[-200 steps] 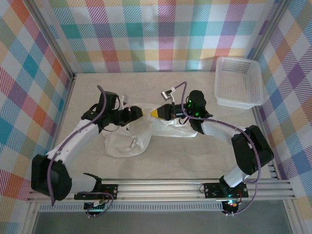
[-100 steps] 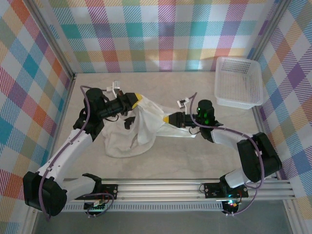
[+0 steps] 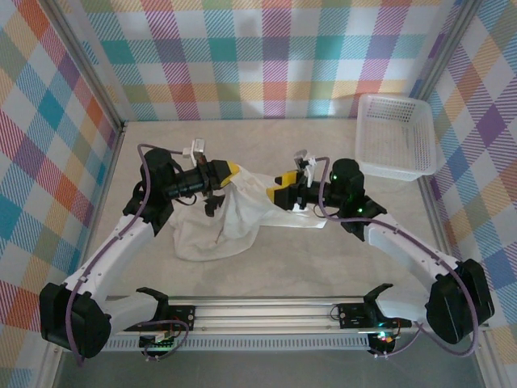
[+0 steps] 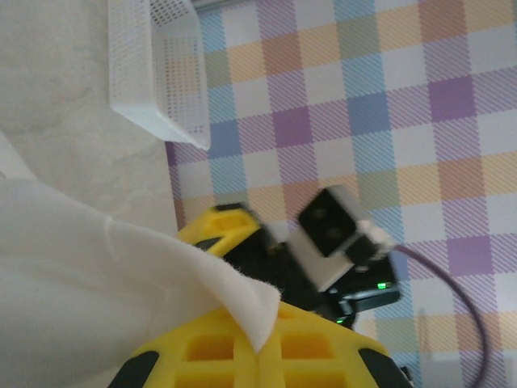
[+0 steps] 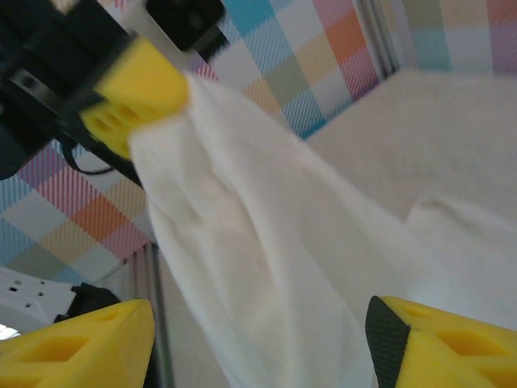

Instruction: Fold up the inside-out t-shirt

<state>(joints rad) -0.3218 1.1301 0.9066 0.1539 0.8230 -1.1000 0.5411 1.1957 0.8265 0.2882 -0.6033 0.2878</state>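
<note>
white mesh basket (image 3: pixel 392 171): far right corner of tabletop (image 3: pixel 323 267), upright, mouth up (close to the right-hand wall) | tabletop: pale beige, mottled | walls (image 3: pixel 266 56): pastel plaid, three sides | metal rail (image 3: pixel 266 311): along near edge

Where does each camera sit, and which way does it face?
Top external: above and behind the arms, looking down on the table, white mesh basket and t-shirt; both arms, the left gripper and the right gripper show.
Left wrist: on the left arm, facing the right gripper and the basket; its own yellow fingers pinch the t-shirt.
Right wrist: on the right arm, facing the left gripper; its own yellow fingers, open, sit at the bottom corners.
Shared: both wrist views show the t-shirt hanging from the left gripper.
</note>
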